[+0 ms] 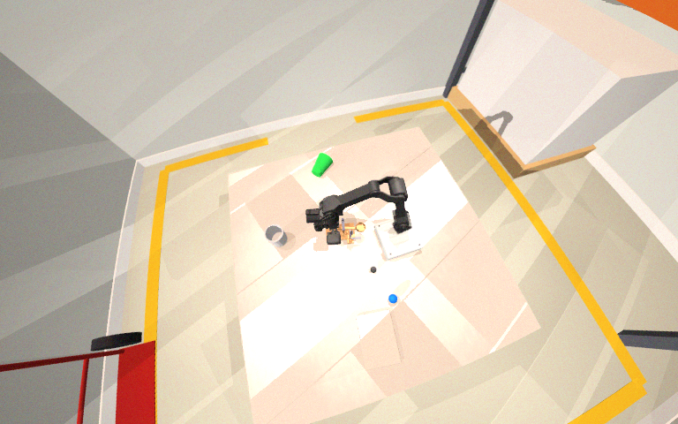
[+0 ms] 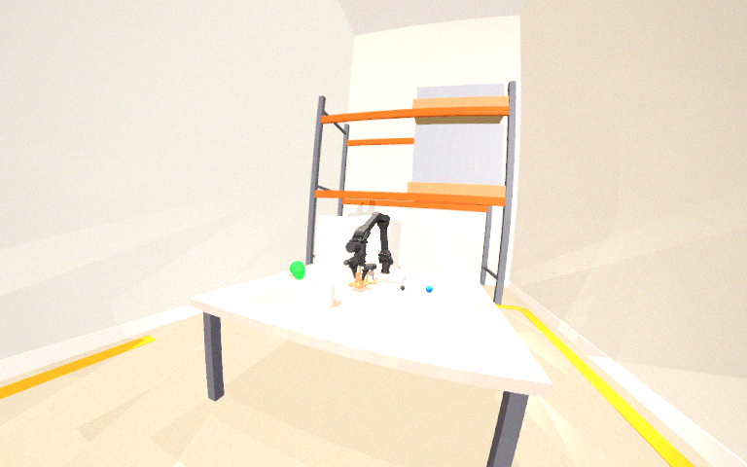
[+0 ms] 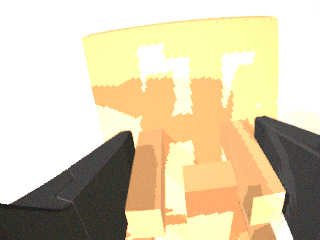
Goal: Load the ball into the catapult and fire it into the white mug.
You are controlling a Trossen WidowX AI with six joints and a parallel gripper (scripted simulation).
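The orange catapult (image 1: 350, 233) (image 2: 363, 284) (image 3: 175, 30) stands on the table in front of the arm. My gripper (image 1: 328, 230) (image 2: 360, 275) (image 3: 194, 135) points down over it and is shut on its frame; in the wrist view, the dark fingers press the outer sides of the two uprights. The catapult's round cup (image 1: 360, 227) faces the arm base. The white mug (image 1: 274, 235) (image 2: 329, 295) stands upright beyond the catapult, left of it in the top view. A blue ball (image 1: 393, 298) (image 2: 429, 289) and a smaller black ball (image 1: 373, 269) (image 2: 403, 288) lie on the table, away from the gripper.
A green cup (image 1: 322, 164) (image 2: 297, 269) is near the table's upper edge in the top view. A white plate (image 1: 389, 255) lies beside the arm base (image 1: 401, 221). A faint, flat rectangle (image 1: 380, 344) lies below the blue ball in the top view.
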